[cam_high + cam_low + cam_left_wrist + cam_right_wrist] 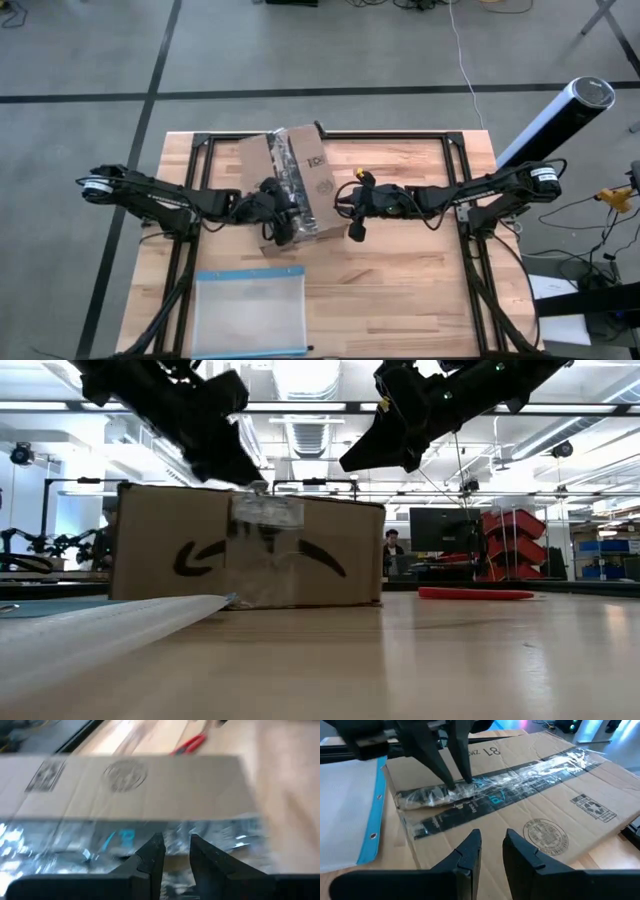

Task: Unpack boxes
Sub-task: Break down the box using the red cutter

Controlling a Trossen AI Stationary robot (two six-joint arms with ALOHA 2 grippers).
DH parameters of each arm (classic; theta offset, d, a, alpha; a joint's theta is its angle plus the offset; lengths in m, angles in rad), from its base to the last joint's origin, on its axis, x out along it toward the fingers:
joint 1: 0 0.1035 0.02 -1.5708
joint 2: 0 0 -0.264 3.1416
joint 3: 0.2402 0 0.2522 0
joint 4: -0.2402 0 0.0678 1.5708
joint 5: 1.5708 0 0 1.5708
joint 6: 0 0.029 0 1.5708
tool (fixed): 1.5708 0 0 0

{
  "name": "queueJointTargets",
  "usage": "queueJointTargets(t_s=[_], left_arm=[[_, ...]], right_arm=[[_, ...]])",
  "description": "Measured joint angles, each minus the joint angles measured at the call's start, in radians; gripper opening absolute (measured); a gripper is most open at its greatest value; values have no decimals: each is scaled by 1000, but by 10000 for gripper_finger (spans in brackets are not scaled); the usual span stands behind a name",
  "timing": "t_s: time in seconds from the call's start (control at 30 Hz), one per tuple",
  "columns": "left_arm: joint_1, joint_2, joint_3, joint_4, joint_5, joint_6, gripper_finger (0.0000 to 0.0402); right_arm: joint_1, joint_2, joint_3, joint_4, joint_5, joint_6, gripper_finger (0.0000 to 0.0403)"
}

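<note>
**Box still sealed; left gripper working at the tape**

High view: I see one cardboard box (290,185) lying at the centre of the table (420,290), slightly upper left of middle, its flaps flat and closed. My left gripper (283,222) sits over its lower end. My right gripper (357,227) hangs just off the box's right edge. A clear pouch (250,312) lies at the lower left, well apart.

Low view: the box stands shut at left centre, with crumpled tape (266,510) at its top edge. A red tool (475,594) lies on the table at the right.

Left wrist view: the left fingers stand a narrow gap apart above the tape seam; nothing is clearly between them.

Right wrist view: the right fingers are slightly parted and hold nothing. Beyond them, the left fingertips press at the wrinkled tape strip.

Assessment: in my judgement, unpacking has barely started. The tape is disturbed but unbroken; opening the flaps and emptying the box remain.
</note>
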Motion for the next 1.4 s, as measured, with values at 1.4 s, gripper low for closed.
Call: queueJointTargets(t_s=[1.4], left_arm=[[-6, 236, 8, 232, -97, 559, 125]], right_arm=[[9, 1, -5, -61, 78, 19, 101]])
